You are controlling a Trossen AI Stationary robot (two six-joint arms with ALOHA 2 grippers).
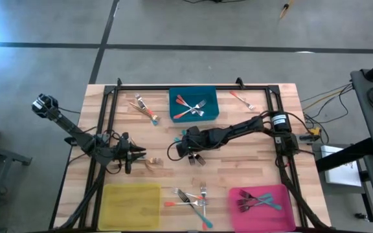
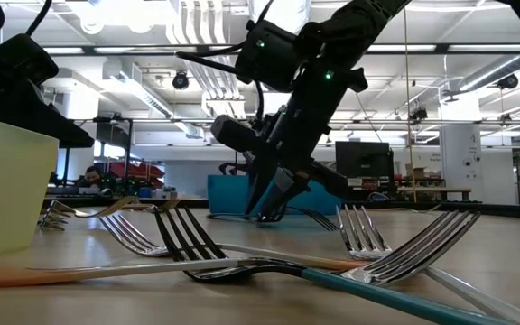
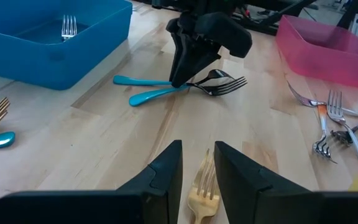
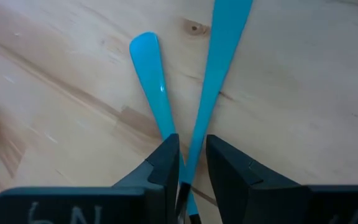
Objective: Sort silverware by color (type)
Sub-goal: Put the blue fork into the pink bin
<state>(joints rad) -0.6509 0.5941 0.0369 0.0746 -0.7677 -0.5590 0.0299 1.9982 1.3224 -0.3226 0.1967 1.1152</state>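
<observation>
- I see my right gripper (image 4: 188, 165) part open at a teal fork (image 4: 219, 68) at mid-table; a second one (image 4: 154, 81) crosses beneath.
- My left gripper (image 3: 197, 171) is empty, a gold fork (image 3: 204, 193) on the table beyond its fingers.

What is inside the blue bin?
The flat blue rectangular bin holds two or three forks, at least one with a red-orange handle. One fork head shows over its wall; the handle is hidden.
</observation>
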